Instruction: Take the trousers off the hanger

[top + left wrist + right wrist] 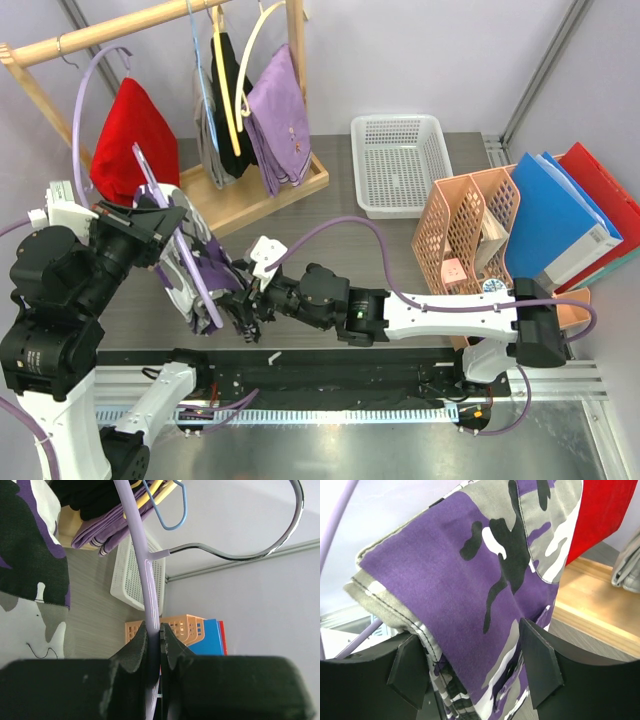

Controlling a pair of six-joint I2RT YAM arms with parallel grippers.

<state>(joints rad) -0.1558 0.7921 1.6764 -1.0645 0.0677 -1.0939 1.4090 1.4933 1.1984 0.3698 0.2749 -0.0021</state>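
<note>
Left fingers clamped on lilac hanger at near left, camouflage trousers draped on it, right fingers spread wide either side of the cloth, lilac trousers hanging on far rack.

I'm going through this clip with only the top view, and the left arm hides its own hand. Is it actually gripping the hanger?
Observer: Yes. In the left wrist view the left gripper is shut on the lilac bar of the hanger.
Operator: Is that hanger hooked on anything?
Observer: No. The metal hook curves through open air with nothing caught in it.
Operator: And the right hand?
Observer: The right wrist view shows the right gripper open, its fingers apart on either side of the camouflage trousers.
</note>
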